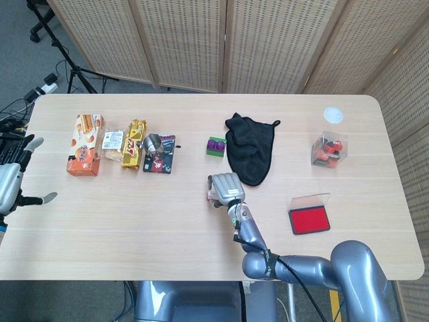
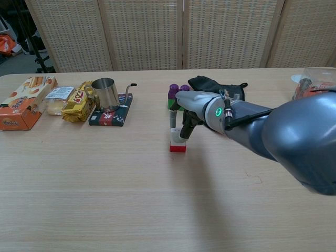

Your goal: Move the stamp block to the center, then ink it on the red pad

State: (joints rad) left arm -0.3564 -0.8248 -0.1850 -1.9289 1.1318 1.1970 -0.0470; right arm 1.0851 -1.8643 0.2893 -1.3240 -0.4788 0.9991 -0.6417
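The stamp block (image 2: 177, 144), white on top with a red base, stands on the table near the middle. My right hand (image 2: 195, 106) hangs over it, and its fingertips (image 2: 182, 133) reach down around the white top and touch it. Whether they squeeze it does not show. In the head view the right hand (image 1: 225, 187) covers nearly all of the block. The red ink pad (image 1: 309, 220), its clear lid open, lies to the right. At the table's left edge my left hand (image 1: 13, 178) is empty, fingers spread.
A black cloth (image 1: 251, 147) and a purple-and-green block (image 1: 215, 145) lie just behind the right hand. A steel cup (image 1: 153, 143), snack packs and an orange box (image 1: 85, 153) sit at the left. At the far right stands a clear box (image 1: 328, 151).
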